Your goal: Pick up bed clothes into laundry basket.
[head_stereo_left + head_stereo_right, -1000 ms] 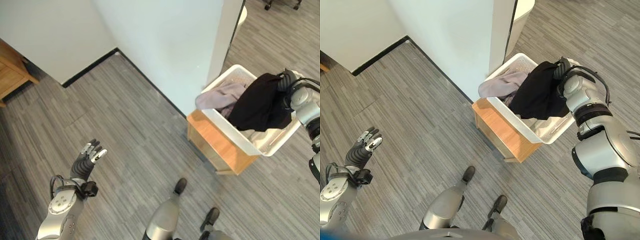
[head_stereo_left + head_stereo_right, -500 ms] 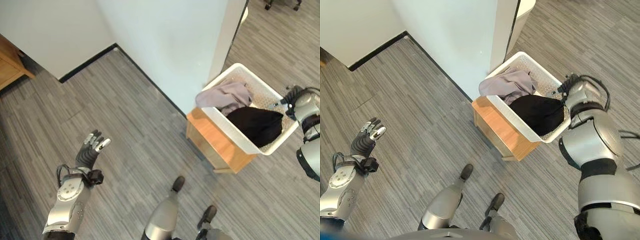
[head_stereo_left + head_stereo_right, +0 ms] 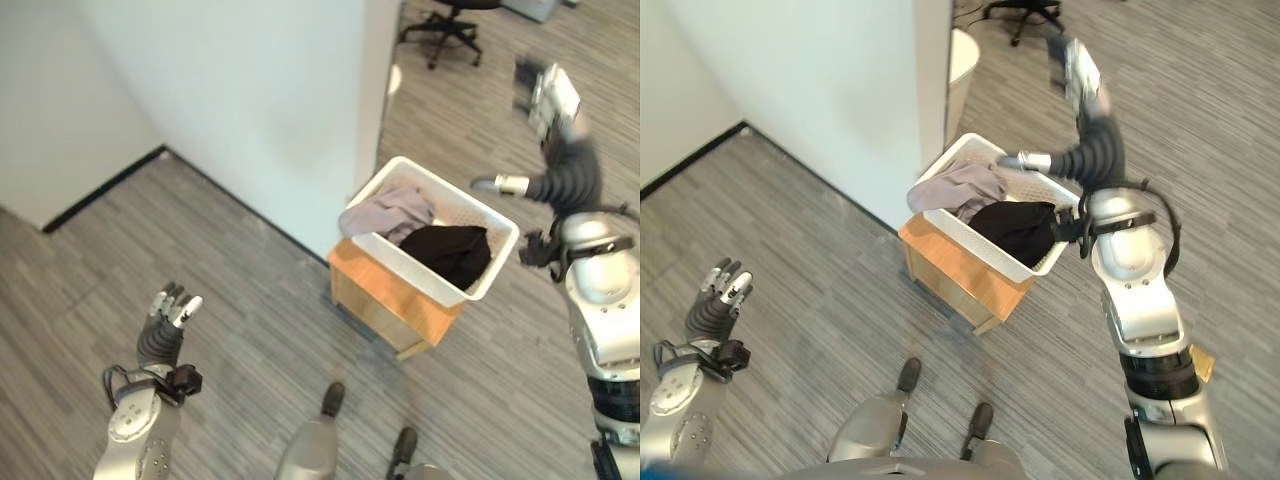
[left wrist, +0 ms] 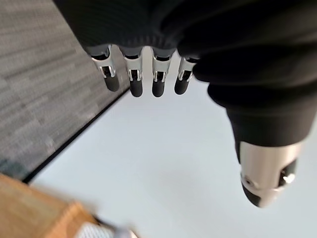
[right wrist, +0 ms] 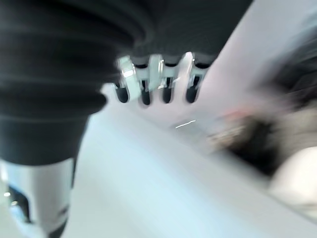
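Grey striped plank floor [image 3: 250,290] runs up to a white wall corner [image 3: 300,110] with a dark skirting line at its foot.

Close to this corner a white laundry basket [image 3: 497,262] sits on top of a small wooden stand [image 3: 385,302]. Inside the basket lies a black garment [image 3: 452,252], crumpled at the end of the basket away from the wall. A pale grey-lilac cloth [image 3: 390,210] is bunched at the wall end, and one fold of it hangs a little over the rim. The two clothes touch each other in the middle of the basket.

The right hand [image 3: 550,95] is raised high above and beyond the basket, well apart from the clothes. It holds nothing: its fingers [image 5: 144,93] are straight in a row in the right wrist view, and the thumb [image 3: 497,184] sticks out sideways over the far rim of the basket without touching it.

The left hand [image 3: 166,325] is lifted over the bare floor, well apart from the basket, at the robot's left side. Its fingers [image 4: 133,82] are straight and relaxed with the thumb apart, and nothing is in it.

At the far end of the room the base of a black office chair [image 3: 440,35] stands on the floor, beyond the wall corner.
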Robot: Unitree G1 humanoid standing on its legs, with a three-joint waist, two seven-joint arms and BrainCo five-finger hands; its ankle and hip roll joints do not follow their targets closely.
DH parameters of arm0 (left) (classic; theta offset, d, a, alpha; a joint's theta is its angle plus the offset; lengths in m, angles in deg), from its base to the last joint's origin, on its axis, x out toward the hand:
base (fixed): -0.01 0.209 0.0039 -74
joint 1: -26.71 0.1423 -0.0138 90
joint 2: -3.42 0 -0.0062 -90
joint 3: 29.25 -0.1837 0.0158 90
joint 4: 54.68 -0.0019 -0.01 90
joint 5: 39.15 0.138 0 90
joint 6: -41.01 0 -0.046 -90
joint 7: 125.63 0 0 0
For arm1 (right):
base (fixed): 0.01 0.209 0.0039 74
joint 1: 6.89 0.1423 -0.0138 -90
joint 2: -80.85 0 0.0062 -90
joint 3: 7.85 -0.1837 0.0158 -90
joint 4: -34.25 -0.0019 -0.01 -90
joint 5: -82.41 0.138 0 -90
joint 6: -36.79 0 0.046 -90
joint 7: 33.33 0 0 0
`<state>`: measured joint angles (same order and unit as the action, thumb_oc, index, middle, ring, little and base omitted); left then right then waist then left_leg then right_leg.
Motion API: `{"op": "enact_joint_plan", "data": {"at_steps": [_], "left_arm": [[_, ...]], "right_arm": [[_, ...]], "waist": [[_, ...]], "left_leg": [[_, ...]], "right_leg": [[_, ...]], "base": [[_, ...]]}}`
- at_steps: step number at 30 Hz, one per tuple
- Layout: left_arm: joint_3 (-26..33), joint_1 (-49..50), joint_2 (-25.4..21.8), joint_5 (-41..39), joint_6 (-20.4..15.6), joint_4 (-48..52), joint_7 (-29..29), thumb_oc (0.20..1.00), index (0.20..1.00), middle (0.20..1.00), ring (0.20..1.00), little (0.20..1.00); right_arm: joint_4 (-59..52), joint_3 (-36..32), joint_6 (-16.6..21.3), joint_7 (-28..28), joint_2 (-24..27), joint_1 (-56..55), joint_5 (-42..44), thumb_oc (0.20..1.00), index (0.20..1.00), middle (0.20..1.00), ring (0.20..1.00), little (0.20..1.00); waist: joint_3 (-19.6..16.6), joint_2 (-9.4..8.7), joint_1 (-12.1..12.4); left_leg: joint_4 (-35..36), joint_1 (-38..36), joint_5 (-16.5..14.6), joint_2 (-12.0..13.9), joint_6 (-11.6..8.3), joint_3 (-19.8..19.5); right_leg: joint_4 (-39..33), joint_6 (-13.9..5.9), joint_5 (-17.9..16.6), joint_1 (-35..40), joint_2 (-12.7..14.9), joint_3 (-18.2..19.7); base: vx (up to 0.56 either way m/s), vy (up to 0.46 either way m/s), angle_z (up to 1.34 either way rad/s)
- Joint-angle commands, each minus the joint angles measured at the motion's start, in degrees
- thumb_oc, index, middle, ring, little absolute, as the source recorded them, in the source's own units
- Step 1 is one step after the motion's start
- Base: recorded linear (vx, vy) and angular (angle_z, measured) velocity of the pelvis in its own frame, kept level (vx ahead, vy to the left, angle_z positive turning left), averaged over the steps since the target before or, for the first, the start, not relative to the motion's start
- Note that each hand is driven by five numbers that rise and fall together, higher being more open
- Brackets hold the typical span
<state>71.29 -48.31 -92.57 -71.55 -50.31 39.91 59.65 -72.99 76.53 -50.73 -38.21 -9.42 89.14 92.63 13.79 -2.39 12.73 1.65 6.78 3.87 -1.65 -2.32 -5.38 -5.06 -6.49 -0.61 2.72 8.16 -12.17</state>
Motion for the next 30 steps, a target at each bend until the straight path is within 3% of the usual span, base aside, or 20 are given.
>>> {"op": "enact_joint_plan", "data": {"at_steps": [1, 3, 4, 5, 7, 14, 17, 18, 19, 20, 21, 22, 23, 25, 26, 28, 30], "left_arm": [[4.0, -0.9, -2.0, 2.4, -3.4, -1.4, -1.3, 1.000, 1.000, 1.000, 1.000, 1.000], [6.4, 2.1, 0.0, 4.5, -3.6, -2.3, -2.8, 1.000, 1.000, 1.000, 1.000, 1.000], [6.3, 2.3, -0.1, 4.5, -3.6, -2.3, -2.8, 1.000, 1.000, 1.000, 1.000, 1.000], [6.6, 2.9, 1.1, 4.3, -3.6, -2.9, -2.5, 1.000, 1.000, 1.000, 1.000, 1.000], [8.7, 4.6, 3.8, 4.2, -3.3, -4.0, -2.9, 1.000, 1.000, 1.000, 1.000, 1.000], [8.2, 5.9, 6.9, 4.5, -3.3, -3.9, -4.7, 1.000, 1.000, 1.000, 1.000, 1.000], [6.6, 5.5, 7.1, 4.3, -3.5, -4.1, -5.4, 1.000, 1.000, 1.000, 1.000, 1.000], [6.6, 5.4, 7.2, 4.3, -3.5, -4.2, -5.4, 1.000, 1.000, 1.000, 1.000, 1.000], [6.6, 5.4, 7.7, 3.8, -3.4, -4.1, -5.8, 1.000, 1.000, 1.000, 1.000, 1.000], [6.2, 4.9, 8.3, 3.6, -3.3, -4.5, -6.0, 1.000, 1.000, 1.000, 1.000, 1.000], [6.2, 4.1, 8.2, 3.6, -3.1, -5.2, -5.9, 1.000, 1.000, 1.000, 1.000, 1.000], [5.3, 3.5, 8.7, 3.8, -2.5, -6.1, -6.8, 1.000, 1.000, 1.000, 1.000, 1.000], [5.3, 3.4, 8.7, 3.8, -2.5, -6.2, -6.9, 1.000, 1.000, 1.000, 1.000, 1.000], [5.5, 2.7, 8.4, 4.6, -2.8, -6.8, -7.0, 1.000, 1.000, 1.000, 1.000, 1.000], [5.5, 2.8, 8.2, 4.6, -2.7, -6.7, -7.0, 1.000, 1.000, 1.000, 1.000, 1.000], [6.0, 2.0, 7.6, 5.4, -2.8, -6.6, -6.3, 1.000, 1.000, 1.000, 1.000, 1.000], [6.8, 1.5, 8.0, 5.2, -3.1, -6.4, -5.0, 1.000, 1.000, 1.000, 1.000, 1.000]], "right_arm": [[9.6, 5.8, 3.2, 6.1, 5.9, 2.1, 6.4, 1.000, 1.000, 1.000, 1.000, 1.000], [10.7, 3.2, 2.6, 9.1, 2.9, -8.9, 11.1, 1.000, 1.000, 1.000, 1.000, 1.000], [10.5, 3.2, 2.5, 9.2, 2.9, -9.2, 11.2, 1.000, 1.000, 1.000, 1.000, 1.000], [12.2, 3.2, 2.3, 9.2, -0.4, -13.3, 17.2, 1.000, 1.000, 1.000, 1.000, 1.000], [10.9, 1.0, 0.1, 12.1, 0.5, -19.3, 14.2, 1.000, 1.000, 1.000, 1.000, 1.000], [9.7, 0.2, -0.8, 13.4, 0.9, -20.1, 12.5, 1.000, 1.000, 1.000, 1.000, 1.000], [10.4, 2.0, -0.3, 12.8, 3.0, -16.1, 11.6, 1.000, 1.000, 1.000, 1.000, 1.000], [10.6, 1.9, -0.2, 12.8, 3.1, -16.0, 11.6, 1.000, 1.000, 1.000, 1.000, 1.000], [10.9, 2.1, -0.3, 12.5, 4.4, -14.9, 11.5, 1.000, 1.000, 1.000, 1.000, 1.000], [11.6, 1.8, -0.2, 12.2, 5.4, -14.3, 11.2, 1.000, 1.000, 1.000, 1.000, 1.000], [12.0, 1.1, -0.1, 11.6, 6.3, -13.5, 10.8, 1.000, 1.000, 1.000, 1.000, 1.000], [12.3, 0.0, 0.0, 10.1, 6.7, -13.8, 9.0, 1.000, 1.000, 1.000, 1.000, 1.000], [12.2, 0.0, 0.0, 10.0, 6.6, -13.8, 8.9, 1.000, 1.000, 1.000, 1.000, 1.000], [11.6, -2.3, 0.4, 9.4, 4.7, -15.4, 8.7, 1.000, 1.000, 1.000, 1.000, 1.000], [11.5, -2.3, 0.4, 9.4, 4.5, -15.6, 8.7, 1.000, 1.000, 1.000, 1.000, 1.000], [12.5, -2.6, 0.9, 8.4, 2.8, -15.7, 9.5, 1.000, 1.000, 1.000, 1.000, 1.000], [13.2, -2.6, 1.3, 7.6, 1.7, -15.6, 9.8, 1.000, 1.000, 1.000, 1.000, 1.000]], "waist": [[-3.3, 1.20, 1.2], [-4.3, 1.75, 0.3], [-4.4, 1.73, 0.3], [-4.5, 1.81, -0.3], [-5.4, 2.24, -1.2], [-6.6, 3.45, -1.3], [-4.6, 5.32, 0.6], [-4.6, 5.44, 0.4], [-2.5, 6.13, 1.7], [-1.5, 6.38, 1.6], [-0.8, 6.07, 1.0], [-1.7, 4.80, -1.3], [-1.7, 5.00, -0.9], [-2.7, 4.08, -3.7], [-2.7, 4.00, -3.6], [-3.6, 3.77, -4.5], [-4.5, 4.43, -3.4]], "left_leg": [[0.9, 0.5, -0.1, 0.7, 0.54, -1.8], [1.2, -0.3, 0.0, 0.9, 0.13, -2.0], [1.2, -0.4, 0.0, 0.9, 0.11, -2.1], [1.3, -0.7, 0.1, 1.0, 0.00, -2.0], [1.1, -1.1, 0.2, 1.4, -0.36, -2.1], [0.6, -2.0, 1.1, 2.4, -1.42, -3.8], [0.1, 0.0, 4.9, 3.7, -4.37, -6.6], [0.2, 0.1, 5.0, 3.8, -4.46, -6.8], [-0.4, 2.1, 7.0, 4.5, -6.30, -7.6], [-1.6, 3.8, 7.8, 4.8, -6.23, -6.5], [-4.0, 4.9, 7.2, 6.3, -5.44, -0.4], [-5.6, 4.1, 4.5, 9.7, -4.60, 10.4], [-6.4, 4.8, 4.8, 9.8, -3.80, 11.5], [-12.0, 1.8, -0.3, 13.9, -3.60, 26.2], [-12.5, 2.0, -0.7, 14.0, -3.59, 26.2], [-14.7, -0.6, -3.0, 15.6, -2.79, 33.5], [-14.4, -2.3, -5.1, 14.4, -2.88, 33.9]], "right_leg": [[4.2, -1.69, 4.9, 2.1, 2.4, -3.5], [3.8, -1.34, 5.3, 3.0, 2.1, -3.9], [3.8, -1.34, 5.3, 3.1, 2.1, -4.0], [3.7, -1.18, 5.5, 3.6, 2.0, -4.1], [3.8, -0.71, 6.1, 4.1, 1.6, -4.0], [5.1, 0.57, 8.0, 5.6, 0.6, -4.7], [5.9, 2.42, 9.2, 5.6, -1.1, -6.6], [5.9, 2.49, 9.2, 5.6, -1.2, -6.9], [5.5, 3.03, 9.5, 5.5, -1.4, -9.0], [5.5, 2.99, 8.8, 4.9, -1.2, -10.4], [6.1, 3.08, 8.2, 3.9, -0.4, -12.5], [6.3, 3.02, 9.0, 3.6, 0.3, -15.6], [6.6, 3.06, 8.2, 2.8, 0.6, -16.2], [6.4, 3.95, 8.7, 3.3, 1.4, -22.0], [6.4, 3.92, 8.8, 3.5, 1.4, -22.0], [6.7, 4.75, 8.7, 3.6, 2.1, -26.9], [8.3, 4.88, 8.5, 4.0, 3.7, -30.8]], "base": [[-0.03, -0.032, -0.10], [-0.02, -0.048, 0.04], [-0.03, -0.056, 0.11], [-0.01, -0.025, 0.05], [-0.03, -0.061, 0.02], [-0.02, -0.083, 0.12], [-0.14, -0.142, 0.25], [-0.19, -0.100, 0.53], [-0.22, -0.077, 0.86], [-0.35, -0.095, 1.18], [-0.31, -0.107, 1.17], [-0.27, -0.064, 1.44], [-0.19, -0.126, 1.41], [-0.22, -0.080, 1.09], [-0.23, -0.025, 0.91], [-0.15, -0.012, 1.83], [-0.01, 0.096, 1.30]]}}
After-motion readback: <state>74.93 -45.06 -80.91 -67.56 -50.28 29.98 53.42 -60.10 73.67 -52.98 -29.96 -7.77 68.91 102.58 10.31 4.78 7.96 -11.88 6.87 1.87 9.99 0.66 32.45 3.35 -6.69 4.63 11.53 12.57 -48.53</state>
